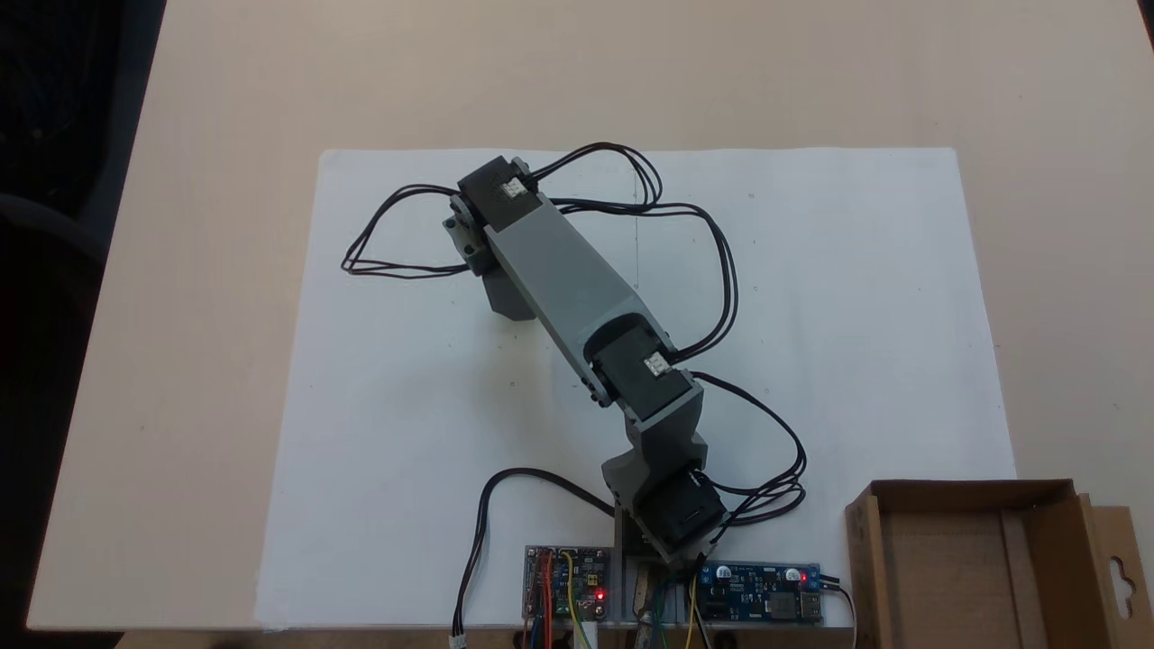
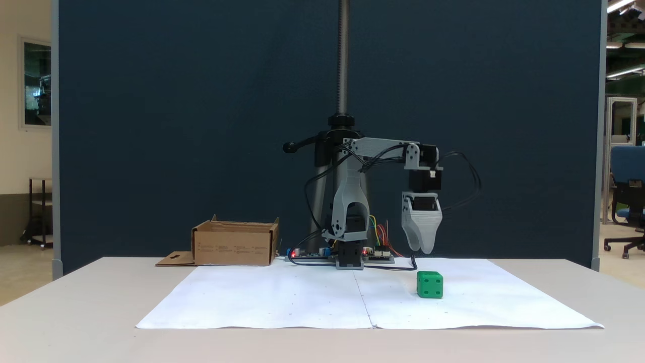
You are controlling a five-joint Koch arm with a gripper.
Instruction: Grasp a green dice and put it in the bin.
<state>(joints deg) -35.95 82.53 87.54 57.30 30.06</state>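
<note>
The green dice (image 2: 430, 285) sits on the white paper sheet (image 2: 282, 302), right of the sheet's centre fold. My gripper (image 2: 421, 249) hangs pointing straight down, a short way above the dice and slightly behind it, touching nothing. Its jaws taper to tips that stand a little apart with nothing between them. From above, the arm (image 1: 568, 279) reaches to the upper left and hides the dice beneath its wrist. The bin (image 2: 232, 247) is an open brown cardboard box standing beside the arm's base, seen from above as the bin (image 1: 969, 491) at the lower right.
Circuit boards (image 1: 577, 590) and loose black cables (image 1: 703, 270) lie around the arm's base. A flap with a hang-hole (image 1: 1122, 572) sticks out from the bin. A dark blue partition (image 2: 201, 126) and a metal pole (image 2: 343, 55) stand behind the table.
</note>
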